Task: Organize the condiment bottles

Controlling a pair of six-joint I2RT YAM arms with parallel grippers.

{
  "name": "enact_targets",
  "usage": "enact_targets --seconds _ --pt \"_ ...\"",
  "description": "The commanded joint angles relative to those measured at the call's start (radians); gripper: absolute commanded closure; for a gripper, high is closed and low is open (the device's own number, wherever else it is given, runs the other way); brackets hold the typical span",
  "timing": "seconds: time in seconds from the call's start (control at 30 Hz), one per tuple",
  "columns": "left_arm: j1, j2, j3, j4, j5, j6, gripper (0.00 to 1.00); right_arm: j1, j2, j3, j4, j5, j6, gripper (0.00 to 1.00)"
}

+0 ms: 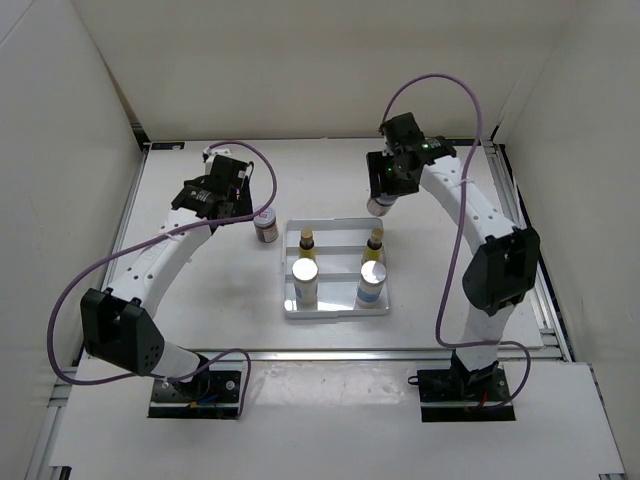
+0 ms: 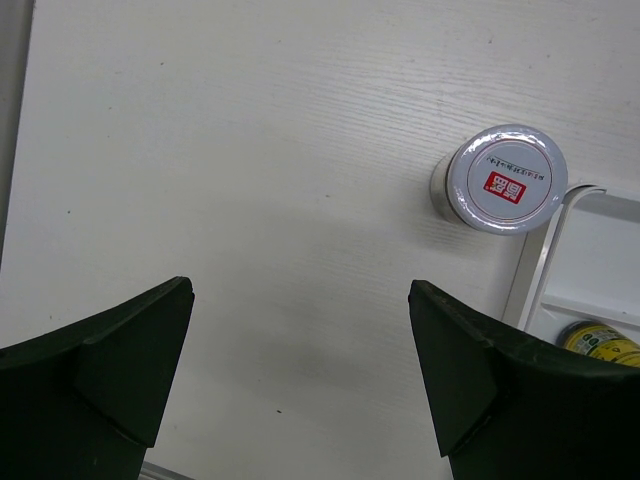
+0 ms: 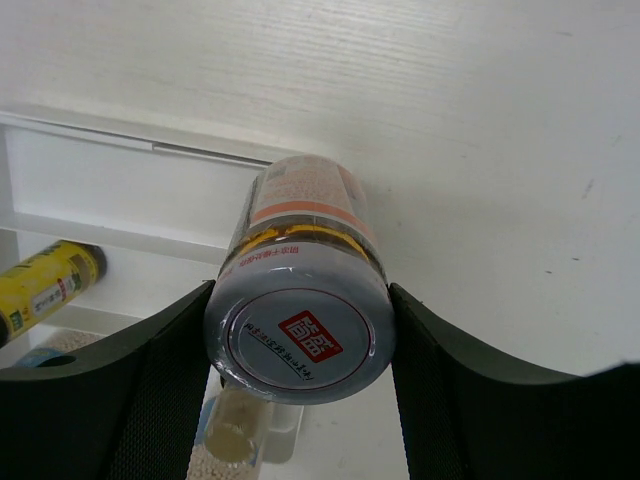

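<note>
A squat red-marked jar point(image 1: 266, 226) stands on the table just left of the white divided tray point(image 1: 336, 311). It also shows in the left wrist view point(image 2: 508, 180). My left gripper point(image 1: 240, 207) is open and empty, just left of that jar point(image 2: 300, 385). My right gripper point(image 1: 384, 196) is shut on the second red-marked jar point(image 1: 379, 207), held above the table at the tray's far right corner; its white lid point(image 3: 300, 335) sits between the fingers point(image 3: 165, 385). Two slim yellow bottles point(image 1: 307, 241) point(image 1: 376, 243) and two silver-capped white bottles point(image 1: 305, 274) point(image 1: 372, 277) stand in the tray.
White walls enclose the table on the left, back and right. The tray's corner point(image 2: 545, 262) lies right beside the left jar. The tray's far wall point(image 3: 120, 190) is under and left of the held jar.
</note>
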Motion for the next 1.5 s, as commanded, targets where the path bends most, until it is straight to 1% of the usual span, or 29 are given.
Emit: enact_targets --seconds 0.0,0.2,0.37,0.47,0.5,0.53,0.7,0.8,0.9,1.13,1.27,1.43,1.47 --pt "0.001 -0.014 0.023 0.019 0.005 -0.009 0.00 0.026 0.044 0.039 0.020 -0.063 -0.045 0.88" --pt "0.001 -0.004 0.023 0.019 0.005 -0.009 0.00 0.054 0.111 0.008 0.057 -0.082 -0.046 0.89" --pt "0.001 -0.004 0.023 0.019 0.005 0.000 0.00 0.054 0.165 -0.001 0.075 -0.091 -0.046 0.89" --pt "0.001 -0.004 0.032 0.019 0.005 0.000 0.00 0.054 0.190 -0.013 0.075 -0.082 -0.036 0.84" --pt "0.001 -0.004 0.032 0.019 0.005 0.000 0.00 0.054 0.190 -0.013 0.075 -0.082 -0.036 0.80" --pt "0.001 -0.004 0.032 0.019 0.014 0.000 0.00 0.054 0.202 -0.022 0.075 -0.082 -0.027 0.78" --pt "0.001 0.005 0.032 0.019 0.023 0.009 0.00 0.054 0.234 -0.022 0.063 -0.060 -0.027 0.76" --pt "0.001 0.005 0.032 0.019 0.033 0.009 0.00 0.054 0.234 -0.022 0.052 -0.060 -0.018 0.82" --pt "0.001 0.005 0.032 0.019 0.033 0.009 0.00 0.054 0.198 -0.056 0.052 -0.069 -0.018 0.85" --pt "0.001 0.005 0.032 0.019 0.033 0.009 0.00 0.054 0.139 -0.078 0.061 -0.079 -0.018 0.87" --pt "0.001 0.005 0.032 0.019 0.033 0.009 0.00 0.054 0.139 -0.078 0.051 -0.100 -0.018 0.90" --pt "0.001 0.005 0.032 0.019 0.033 0.009 0.00 0.054 0.139 -0.068 0.051 -0.100 -0.027 0.90" --pt "0.001 0.005 0.032 0.019 0.033 0.009 0.00 0.054 0.153 -0.059 0.042 -0.100 -0.027 0.88"
